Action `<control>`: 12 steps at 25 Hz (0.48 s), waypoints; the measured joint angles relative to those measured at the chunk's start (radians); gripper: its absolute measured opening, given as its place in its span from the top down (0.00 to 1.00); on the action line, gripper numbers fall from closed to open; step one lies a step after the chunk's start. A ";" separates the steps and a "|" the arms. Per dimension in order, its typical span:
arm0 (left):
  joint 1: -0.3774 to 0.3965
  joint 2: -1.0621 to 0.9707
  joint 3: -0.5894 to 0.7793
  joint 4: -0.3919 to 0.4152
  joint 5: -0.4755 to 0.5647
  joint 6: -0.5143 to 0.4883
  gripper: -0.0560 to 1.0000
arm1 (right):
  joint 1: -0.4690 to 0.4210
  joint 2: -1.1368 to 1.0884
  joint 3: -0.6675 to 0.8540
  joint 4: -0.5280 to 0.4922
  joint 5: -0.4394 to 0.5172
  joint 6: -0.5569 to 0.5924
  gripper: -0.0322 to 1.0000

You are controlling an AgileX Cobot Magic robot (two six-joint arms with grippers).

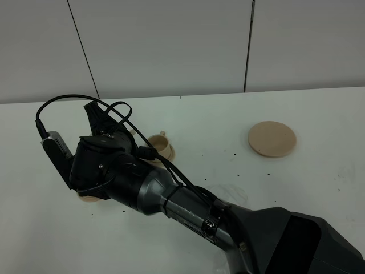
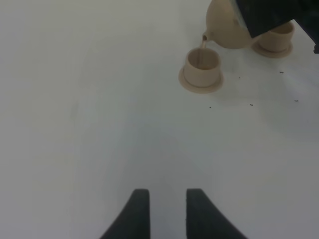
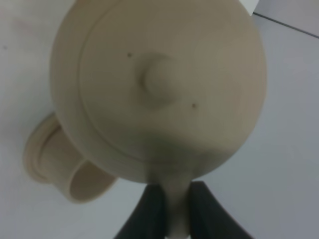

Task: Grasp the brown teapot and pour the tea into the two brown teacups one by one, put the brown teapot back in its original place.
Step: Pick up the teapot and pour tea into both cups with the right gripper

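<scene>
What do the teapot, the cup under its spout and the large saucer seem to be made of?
The teapot looks like unglazed clay: light tan, matt, no glare, small dark specks on it. The cup under its spout has the same colour and dull finish, probably the same clay. The large saucer is tan and matt; likely clay, though too distant to be sure.

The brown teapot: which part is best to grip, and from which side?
The loop handle, from the side opposite the spout. It is narrow enough for the jaws, the brown teapot has a round body that looks too wide, and the spout is free over the teacup.
</scene>
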 joint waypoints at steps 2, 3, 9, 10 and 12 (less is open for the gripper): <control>0.000 0.000 0.000 0.000 0.000 0.000 0.71 | 0.000 0.000 0.000 -0.002 0.000 -0.005 0.87; 0.000 0.000 0.000 0.000 0.000 0.000 0.71 | 0.000 0.000 0.000 -0.005 -0.001 -0.011 0.87; 0.000 0.000 0.000 0.000 0.000 0.000 0.71 | 0.000 0.000 0.000 -0.011 -0.008 -0.035 0.87; 0.000 0.000 0.000 0.000 0.000 0.000 0.71 | 0.000 0.000 0.000 -0.011 -0.009 -0.043 0.87; 0.000 0.000 0.000 0.000 0.000 0.000 0.71 | 0.000 0.000 0.000 -0.014 -0.011 -0.058 0.87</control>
